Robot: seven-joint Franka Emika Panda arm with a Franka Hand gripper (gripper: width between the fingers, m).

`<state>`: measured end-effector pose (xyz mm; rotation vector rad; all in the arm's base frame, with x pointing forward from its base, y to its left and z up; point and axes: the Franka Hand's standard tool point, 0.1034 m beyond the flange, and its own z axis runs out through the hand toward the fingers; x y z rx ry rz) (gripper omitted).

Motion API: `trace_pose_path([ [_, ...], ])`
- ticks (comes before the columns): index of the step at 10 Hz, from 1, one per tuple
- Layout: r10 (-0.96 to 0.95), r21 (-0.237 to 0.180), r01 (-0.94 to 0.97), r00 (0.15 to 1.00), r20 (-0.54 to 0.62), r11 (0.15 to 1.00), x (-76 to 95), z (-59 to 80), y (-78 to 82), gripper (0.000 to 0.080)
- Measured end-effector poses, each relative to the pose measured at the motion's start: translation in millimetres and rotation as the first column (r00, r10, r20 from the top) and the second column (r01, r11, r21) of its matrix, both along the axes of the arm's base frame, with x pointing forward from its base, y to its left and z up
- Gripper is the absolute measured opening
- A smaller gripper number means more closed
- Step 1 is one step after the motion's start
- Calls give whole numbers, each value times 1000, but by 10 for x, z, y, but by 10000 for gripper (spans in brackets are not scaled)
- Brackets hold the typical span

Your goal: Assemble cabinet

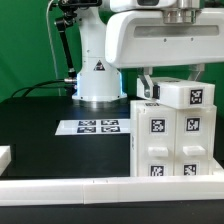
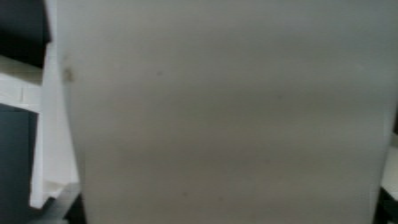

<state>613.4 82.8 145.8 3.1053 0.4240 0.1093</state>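
The white cabinet body [image 1: 172,145] stands at the exterior view's right, its front showing several tagged drawer blocks. The white top slab [image 1: 182,96], with a tag on its end, lies on top of the body, slightly tilted. My gripper [image 1: 176,82] hangs straight over the slab, one dark finger [image 1: 148,86] against its left end and the other at its right end, so the jaws look shut on the slab. The wrist view is almost filled by one plain white surface [image 2: 231,110]. Fingertips show at the bottom corners there.
The marker board [image 1: 92,127] lies on the black table left of the cabinet. The white robot base [image 1: 98,75] stands behind it. A white rail [image 1: 80,188] runs along the table's front edge, and a white piece [image 1: 4,155] sits at the far left.
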Motion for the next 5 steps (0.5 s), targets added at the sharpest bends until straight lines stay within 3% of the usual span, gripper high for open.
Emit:
trace_pose_path([
  [2, -235, 19, 235, 972, 7, 972, -3, 1, 32, 540],
  [5, -511, 45, 510, 860, 3, 859, 0, -8, 26, 540],
])
